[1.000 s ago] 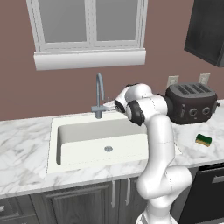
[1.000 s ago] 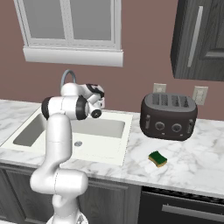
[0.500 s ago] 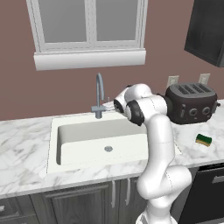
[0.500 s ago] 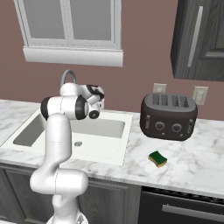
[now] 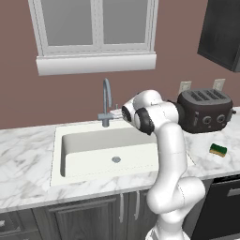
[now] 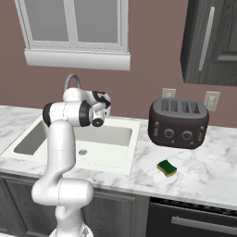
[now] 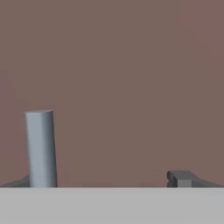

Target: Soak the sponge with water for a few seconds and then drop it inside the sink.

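Yellow-and-green sponge (image 5: pixel 218 149) lying on marble counter (image 5: pixel 28 154), just at 5 o'clock of black toaster (image 5: pixel 205 110) (well apart from the arm). Gripper (image 5: pixel 117 114) spread wide, grasping nothing, hovering beside grey gooseneck tap (image 5: pixel 107 101) at the 12 o'clock rim of off-white sink (image 5: pixel 63 151).

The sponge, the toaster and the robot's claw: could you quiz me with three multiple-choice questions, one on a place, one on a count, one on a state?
1. Where is the sponge?
A in the sink
B on the counter before the toaster
C in the gripper

2. How many slots does the toaster have?
A two
B four
C six

3. The gripper is:
A open, empty
B shut on the sponge
C shut on the tap

Key: 1 B, it lies on marble; 2 B, four slots on top; 3 A, fingertips wide apart by the tap.
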{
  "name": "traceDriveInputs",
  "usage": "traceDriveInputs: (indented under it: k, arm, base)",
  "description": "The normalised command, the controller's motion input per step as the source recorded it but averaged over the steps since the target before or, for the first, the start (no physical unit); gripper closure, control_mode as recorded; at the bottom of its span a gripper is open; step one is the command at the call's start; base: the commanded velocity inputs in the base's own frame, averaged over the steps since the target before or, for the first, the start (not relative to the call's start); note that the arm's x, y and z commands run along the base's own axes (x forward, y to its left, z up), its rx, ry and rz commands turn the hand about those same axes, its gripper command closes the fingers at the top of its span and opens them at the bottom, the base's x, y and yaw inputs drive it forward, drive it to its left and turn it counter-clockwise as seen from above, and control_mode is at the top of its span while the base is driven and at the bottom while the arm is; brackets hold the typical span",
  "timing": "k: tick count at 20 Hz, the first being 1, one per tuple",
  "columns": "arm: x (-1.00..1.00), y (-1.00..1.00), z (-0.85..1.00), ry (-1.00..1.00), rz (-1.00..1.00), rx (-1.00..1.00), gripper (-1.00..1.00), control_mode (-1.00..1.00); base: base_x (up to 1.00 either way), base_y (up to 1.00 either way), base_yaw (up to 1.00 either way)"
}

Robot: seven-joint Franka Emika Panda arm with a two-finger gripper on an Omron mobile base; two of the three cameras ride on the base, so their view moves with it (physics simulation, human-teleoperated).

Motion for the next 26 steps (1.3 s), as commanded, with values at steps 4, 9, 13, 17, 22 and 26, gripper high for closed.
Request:
traceDriveInputs:
  k: [4, 9, 13, 17, 22, 26]
  arm:
    - [0.00, -0.49, -0.51, 0.00, -0.05, 0.08, -1.00, -1.00]
    - [0.00, -0.47, -0.51, 0.00, -0.05, 0.07, -1.00, -1.00]
    - [0.00, -0.48, -0.52, 0.01, -0.05, 0.07, -1.00, -1.00]
    - [0.00, -0.47, -0.51, 0.02, -0.05, 0.07, -1.00, -1.00]
    - [0.00, -0.47, -0.55, 0.05, -0.06, 0.07, -1.00, -1.00]
    - [0.00, -0.48, -0.63, 0.07, -0.07, 0.08, -1.00, -1.00]
  base:
    - [0.00, 0.00, 0.00]
    - [0.00, 0.00, 0.00]
    - [0.00, 0.00, 0.00]
    - [0.00, 0.00, 0.00]
    - [0.00, 0.00, 0.00]
    - [0.00, 0.00, 0.00]
